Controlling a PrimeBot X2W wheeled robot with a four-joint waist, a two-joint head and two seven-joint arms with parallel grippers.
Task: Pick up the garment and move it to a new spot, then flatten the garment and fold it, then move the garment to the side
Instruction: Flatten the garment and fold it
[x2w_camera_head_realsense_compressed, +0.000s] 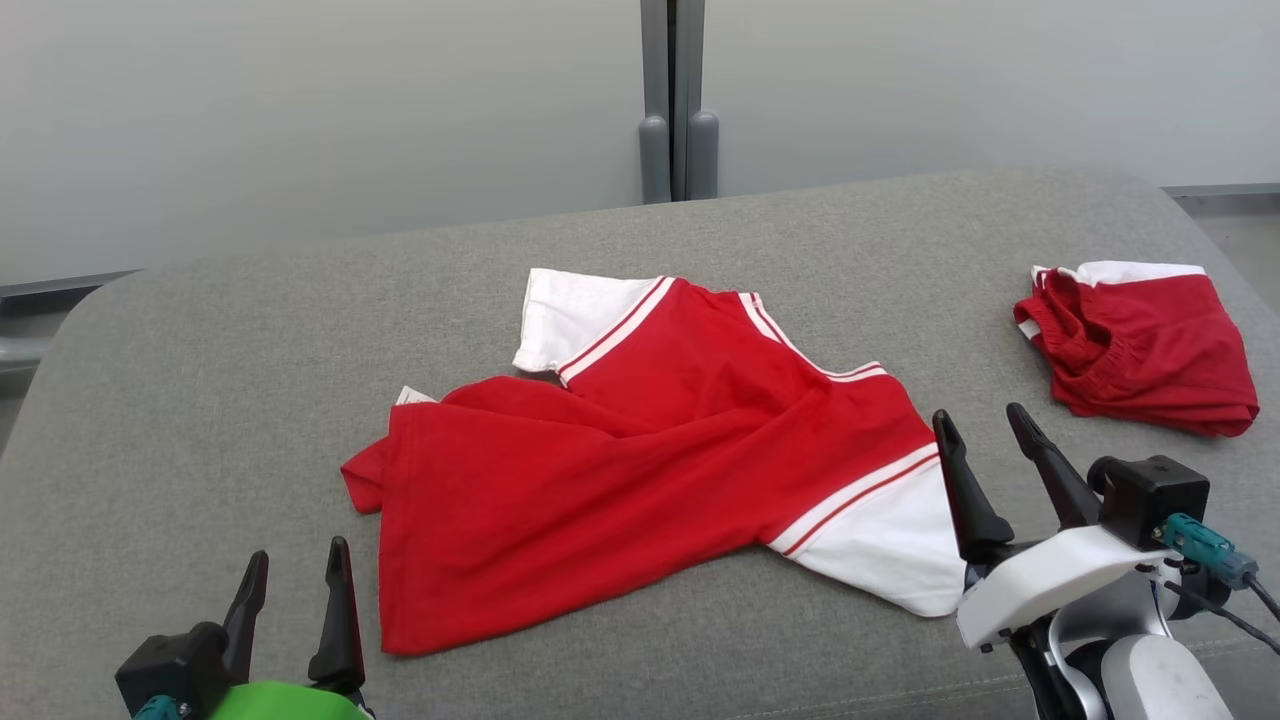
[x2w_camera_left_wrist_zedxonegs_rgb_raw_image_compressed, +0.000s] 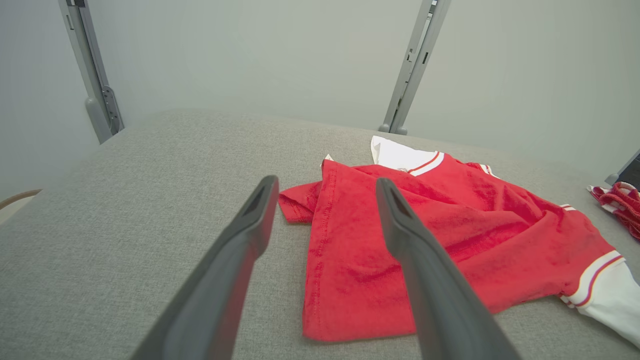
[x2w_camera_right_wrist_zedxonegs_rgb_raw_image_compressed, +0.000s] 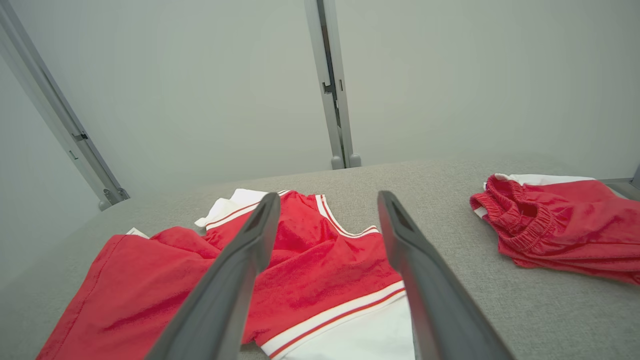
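The garment (x2w_camera_head_realsense_compressed: 640, 470), a red shirt with white sleeves and striped trim, lies rumpled on the middle of the grey cushion (x2w_camera_head_realsense_compressed: 250, 380); take that cushion as your reference for everything below.

Over the cushion's near left corner you have the left gripper (x2w_camera_head_realsense_compressed: 300, 550). Its two dark fingers stand apart with nothing between them, and it is clear of the cloth. From the left wrist view you look along those fingers at the shirt's red hem, which lies flat on the cushion beyond them.

At the cushion's centre, the shirt's body is creased, and a fold of red runs across it. A small red flap sticks out toward the cushion's left side. One white sleeve (x2w_camera_head_realsense_compressed: 565, 315) points toward the cushion's far edge, and the other white sleeve (x2w_camera_head_realsense_compressed: 880, 545) spreads toward its near right.

Over the cushion's near right part you have the right gripper (x2w_camera_head_realsense_compressed: 978, 412), fingers likewise spread and empty. In the head view its left finger crosses the edge of the near sleeve; it does not touch the cloth.

At the cushion's far right edge sits a pair of red shorts (x2w_camera_head_realsense_compressed: 1150, 350) with a white band, bunched up and well apart from the shirt.
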